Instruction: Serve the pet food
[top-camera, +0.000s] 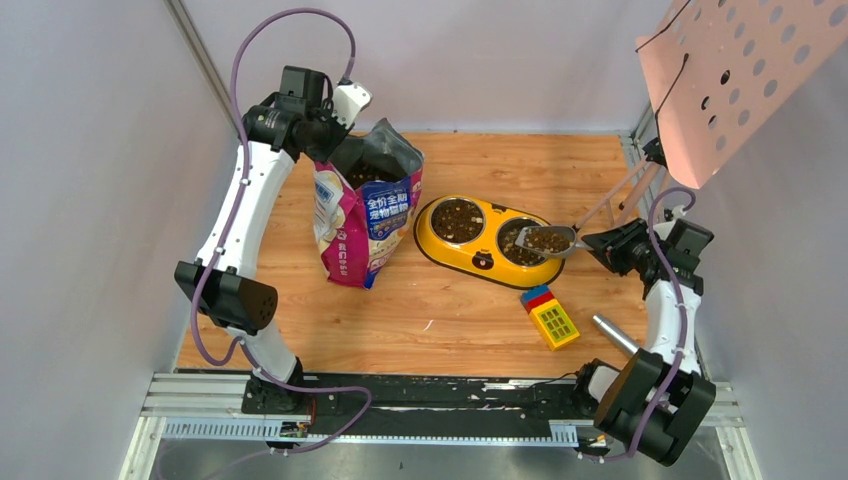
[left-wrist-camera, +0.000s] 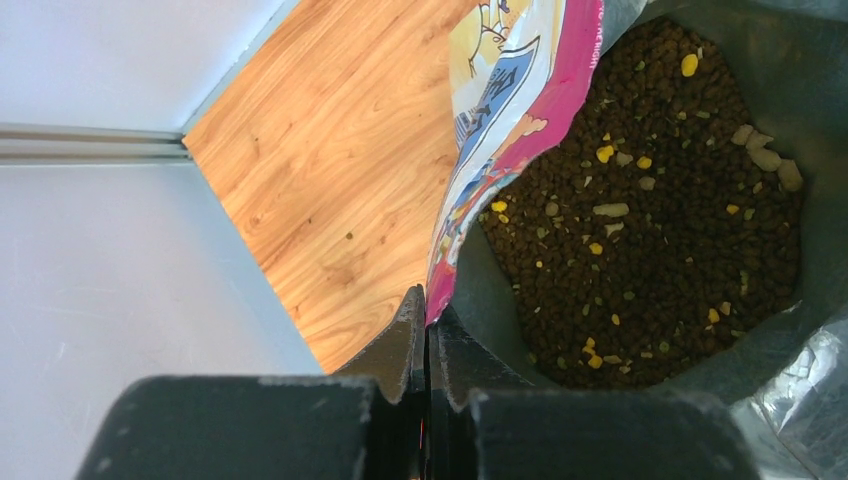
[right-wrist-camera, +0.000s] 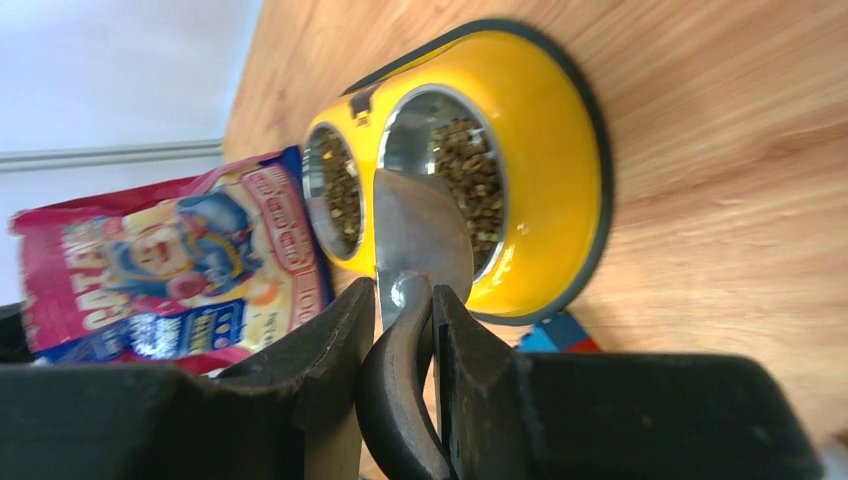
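Note:
The blue-and-magenta pet food bag (top-camera: 365, 215) stands open at the left of the table. My left gripper (left-wrist-camera: 428, 300) is shut on its top rim, holding the mouth open. Inside lies dark brown pet food (left-wrist-camera: 650, 230) with some yellow bits. To its right, the yellow double-bowl feeder (top-camera: 480, 262) has kibble in both bowls (right-wrist-camera: 465, 175). My right gripper (right-wrist-camera: 405, 290) is shut on the dark handle of the grey metal scoop (top-camera: 545, 240). The scoop is loaded with kibble and hangs over the feeder's right bowl.
A red, blue and yellow toy block (top-camera: 550, 315) lies just in front of the feeder, with a metal cylinder (top-camera: 613, 333) to its right. A pink perforated panel (top-camera: 740, 70) hangs over the far right corner. Grey walls close in three sides.

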